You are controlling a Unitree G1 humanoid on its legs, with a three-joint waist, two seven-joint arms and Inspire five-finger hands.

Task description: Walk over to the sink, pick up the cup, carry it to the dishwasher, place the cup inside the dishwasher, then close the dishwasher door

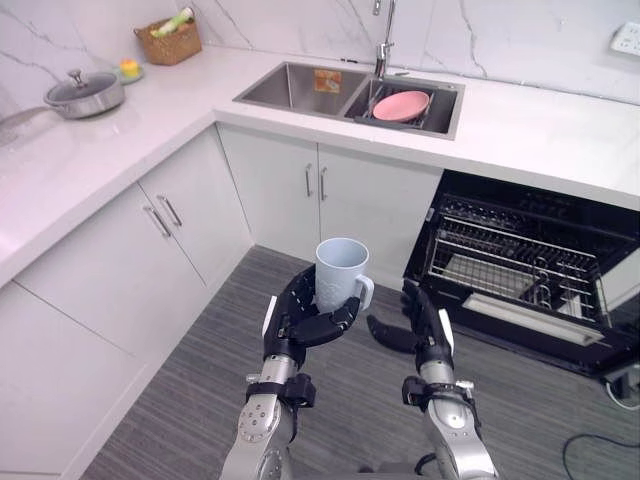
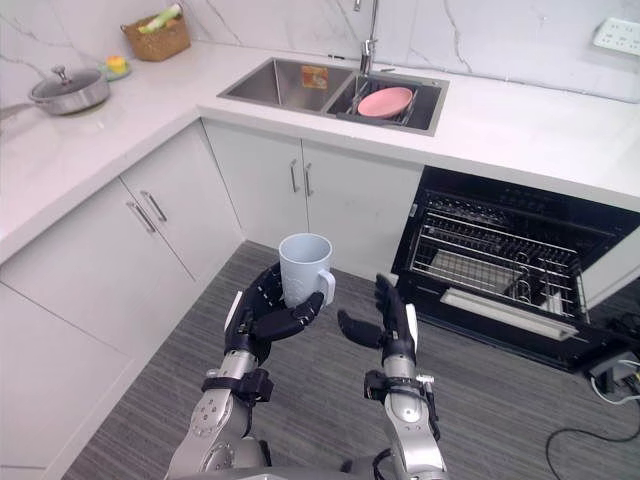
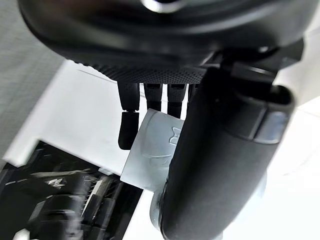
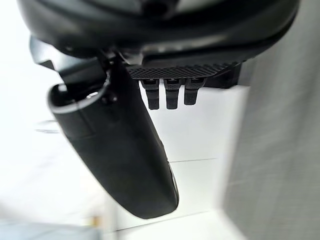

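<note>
A pale blue cup [image 1: 340, 272] with a handle stands upright in my left hand [image 1: 300, 322], whose fingers and thumb curl round its lower part; the cup [image 3: 150, 155] shows again past that hand's thumb in the left wrist view. My right hand [image 1: 425, 330] hovers just right of the cup, fingers straight, holding nothing. The dishwasher [image 1: 540, 260] stands open at the right under the counter, its wire rack [image 1: 500, 262] pulled partly out above the dropped door [image 1: 530, 325]. The steel sink [image 1: 300, 88] lies in the counter beyond.
A pink plate [image 1: 402, 104] rests in the sink's right basin under the tap [image 1: 383, 40]. On the left counter stand a lidded pot [image 1: 84, 94] and a wicker basket [image 1: 168, 42]. White cabinets [image 1: 170, 240] line the left side; grey floor [image 1: 330, 400] lies between.
</note>
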